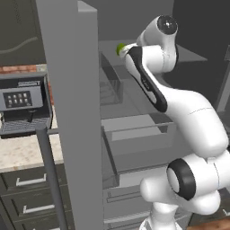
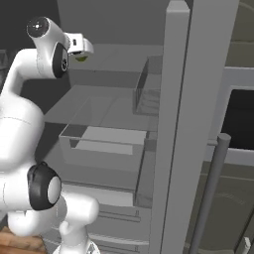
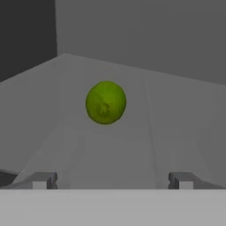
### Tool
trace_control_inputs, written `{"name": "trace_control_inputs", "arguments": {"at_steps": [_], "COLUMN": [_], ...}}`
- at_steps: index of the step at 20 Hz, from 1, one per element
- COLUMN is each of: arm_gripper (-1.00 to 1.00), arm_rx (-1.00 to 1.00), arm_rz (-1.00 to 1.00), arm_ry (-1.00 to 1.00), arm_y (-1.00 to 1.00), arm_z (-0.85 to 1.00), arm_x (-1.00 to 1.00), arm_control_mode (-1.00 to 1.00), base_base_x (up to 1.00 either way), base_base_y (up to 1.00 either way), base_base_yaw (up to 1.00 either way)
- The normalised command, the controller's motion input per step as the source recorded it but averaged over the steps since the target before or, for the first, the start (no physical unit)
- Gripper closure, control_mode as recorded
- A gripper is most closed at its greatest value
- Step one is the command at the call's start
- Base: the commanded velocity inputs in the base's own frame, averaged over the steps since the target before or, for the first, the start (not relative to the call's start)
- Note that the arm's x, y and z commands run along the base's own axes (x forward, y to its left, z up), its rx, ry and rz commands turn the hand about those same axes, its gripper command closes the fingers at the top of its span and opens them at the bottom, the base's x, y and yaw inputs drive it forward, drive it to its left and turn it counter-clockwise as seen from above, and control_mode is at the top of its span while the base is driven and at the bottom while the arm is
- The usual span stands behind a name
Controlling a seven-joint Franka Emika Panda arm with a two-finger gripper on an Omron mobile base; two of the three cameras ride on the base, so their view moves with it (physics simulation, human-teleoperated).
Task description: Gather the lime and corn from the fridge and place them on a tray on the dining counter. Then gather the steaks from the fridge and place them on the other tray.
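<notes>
so the arm is reaching into the open fridge (image 1: 134, 134) going for the lime (image 3: 105, 102), which sits alone on a bare grey shelf (image 3: 176, 132) high up inside, toward the back, with the rear wall just behind it and a dark side wall off to one side in the hand view. the claw (image 3: 112, 180) is spread as wide as it goes and has nothing in it, both tips (image 3: 42, 180) poking up at the bottom of the hand view with the lime straight ahead, not touching either one. from the left base view you just catch a sliver of green past the wrist, and the right base view shows the same peek under the hand. my take on doing this bit well: the lime sits a touch off centre between the tips, so nudge sideways until it's dead middle, then push forward low along the shelf so the tips land either side of its widest part. it's round and smooth, so it'll likely roll if one tip bumps it first. close gently and evenly, then lift a little before pulling back out past the clear bins (image 2: 104, 141) below. the tray part is a long way off yet, no corn or steaks grabbed as far as i can see.
</notes>
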Motion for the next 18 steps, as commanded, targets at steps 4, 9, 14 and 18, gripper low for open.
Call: {"name": "trace_control_inputs", "arguments": {"at_steps": [4, 9, 14, 18], "arm_gripper": [-1.00, -1.00, -1.00, -1.00], "arm_rx": [0.00, 0.00, 0.00, 0.00], "arm_rz": [-0.02, -0.02, -0.01, 0.00], "arm_ry": [0.03, 0.03, 0.02, 0.01], "arm_y": [0.15, 0.25, 0.03, 0.00], "arm_z": [0.00, 0.00, 0.00, 0.00], "arm_x": [0.60, 0.60, 0.45, 0.31], "arm_control_mode": [-1.00, -1.00, -1.00, -1.00], "base_base_x": [0.00, 0.00, 0.00, 0.00], "base_base_y": [0.00, 0.00, 0.00, 0.00], "base_base_yaw": [0.00, 0.00, 0.00, 0.00]}}
